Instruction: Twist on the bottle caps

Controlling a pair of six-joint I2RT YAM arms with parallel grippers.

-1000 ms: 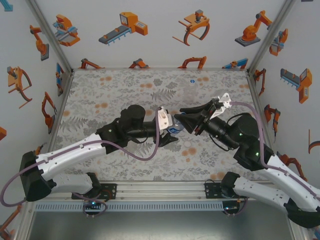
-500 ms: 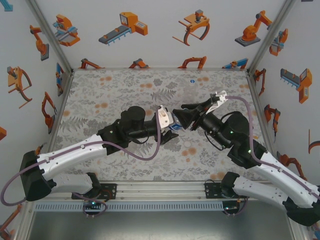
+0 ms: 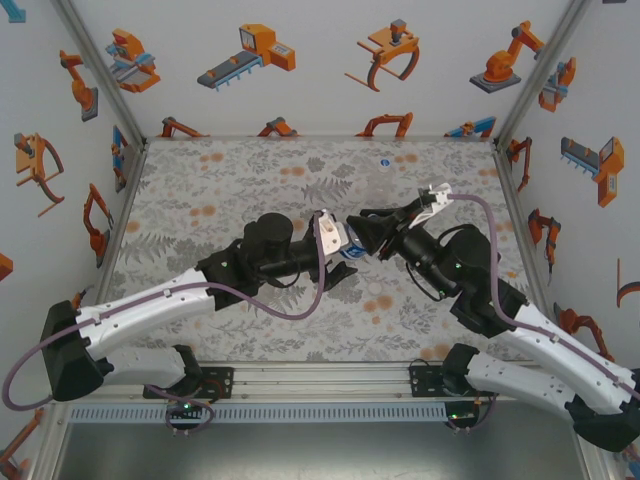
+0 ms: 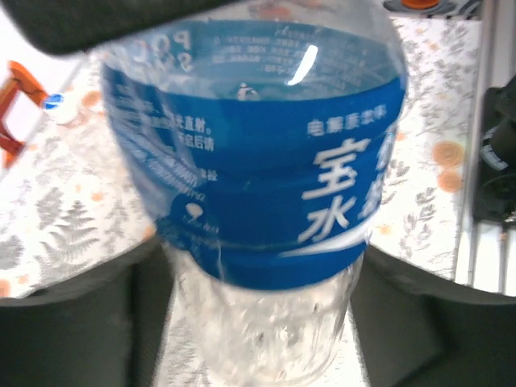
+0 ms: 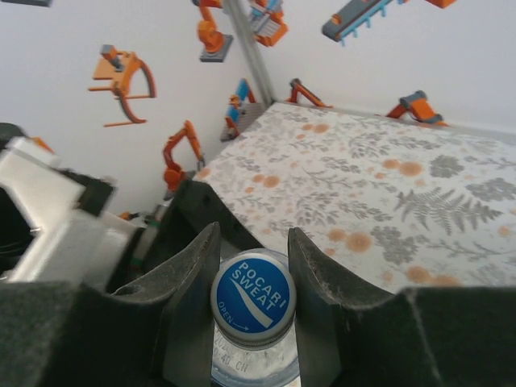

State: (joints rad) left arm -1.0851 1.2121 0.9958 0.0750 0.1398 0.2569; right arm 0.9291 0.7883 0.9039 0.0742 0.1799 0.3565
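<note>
Lining the floral-patterned table point(image 3: 220, 180), white walls point(image 3: 320, 100) carry orange robot prints

Floral tabletop point(image 3: 250, 170), white walls point(image 3: 320, 95) with orange robot stickers point(image 3: 247, 55)

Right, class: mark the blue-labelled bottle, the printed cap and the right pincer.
blue-labelled bottle point(image 4: 258, 185), left wrist view, on the blue label band.
printed cap point(image 5: 253, 302), right wrist view, middle of its printed top.
right pincer point(image 5: 253, 246), right wrist view, midway between its fingertips.
</note>
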